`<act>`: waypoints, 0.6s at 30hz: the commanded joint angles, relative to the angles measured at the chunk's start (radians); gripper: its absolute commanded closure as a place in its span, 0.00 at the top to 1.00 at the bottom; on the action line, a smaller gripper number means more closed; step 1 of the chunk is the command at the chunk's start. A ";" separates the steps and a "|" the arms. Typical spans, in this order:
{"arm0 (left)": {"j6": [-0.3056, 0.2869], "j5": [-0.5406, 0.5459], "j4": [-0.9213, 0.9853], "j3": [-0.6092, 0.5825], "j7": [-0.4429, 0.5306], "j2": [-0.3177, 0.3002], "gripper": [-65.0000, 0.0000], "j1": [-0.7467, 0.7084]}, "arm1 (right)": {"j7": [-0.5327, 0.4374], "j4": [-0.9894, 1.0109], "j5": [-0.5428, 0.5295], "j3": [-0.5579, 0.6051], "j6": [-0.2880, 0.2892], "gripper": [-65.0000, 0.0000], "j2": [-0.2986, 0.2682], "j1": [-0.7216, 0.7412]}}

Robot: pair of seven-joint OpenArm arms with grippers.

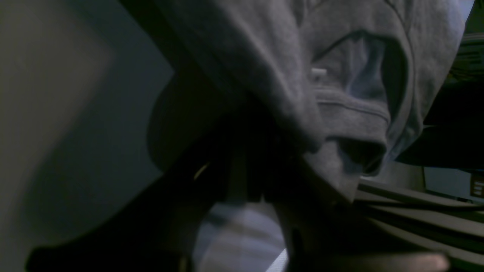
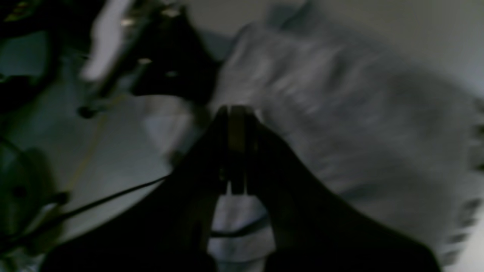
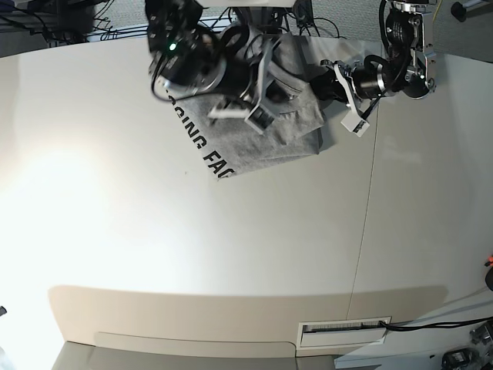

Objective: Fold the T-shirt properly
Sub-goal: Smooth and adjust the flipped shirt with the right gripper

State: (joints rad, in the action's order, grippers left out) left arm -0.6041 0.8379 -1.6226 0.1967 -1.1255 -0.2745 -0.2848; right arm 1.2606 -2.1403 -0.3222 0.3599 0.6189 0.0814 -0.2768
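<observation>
The T-shirt [image 3: 262, 131], the only garment in view, lies bunched at the far edge of the bench [image 3: 154, 254], black lettering showing along its left border. One part of it hangs draped over the left gripper [image 1: 242, 177], collar and small white label [image 1: 318, 71] visible; its fingers sit narrow and dark under the cloth, apparently pinching a layer to lift it for a fold. The right gripper [image 2: 236, 113] hovers over the grey fabric with its fingers pressed together and nothing between them. Two arms, both working at the shirt.
</observation>
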 commanded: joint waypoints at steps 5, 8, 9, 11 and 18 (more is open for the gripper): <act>0.001 -0.014 -0.007 0.002 0.000 -0.008 0.19 0.002 | -0.100 -0.018 0.027 -0.058 0.020 0.37 -0.070 0.080; 0.001 -0.014 -0.007 0.002 0.000 -0.008 0.30 0.002 | -0.118 -0.018 0.027 -0.106 0.021 0.38 -0.119 0.120; 0.001 -0.014 -0.007 0.002 0.005 -0.008 0.32 0.002 | -0.118 -0.018 0.027 -0.122 0.021 0.38 -0.135 0.134; 0.001 -0.014 -0.007 0.002 0.012 -0.008 0.32 0.002 | -0.117 -0.018 0.023 -0.153 0.049 0.38 -0.168 0.160; 0.001 -0.014 -0.007 0.002 0.026 -0.008 0.32 0.005 | -0.062 0.019 -0.198 -0.174 0.079 0.38 -0.265 0.181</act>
State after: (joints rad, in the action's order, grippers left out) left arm -0.6079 0.8429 -1.6222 0.1970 -1.0954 -0.2745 -0.2844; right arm 1.2182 -2.1082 -0.5106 0.1905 0.6975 -0.1802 -0.1081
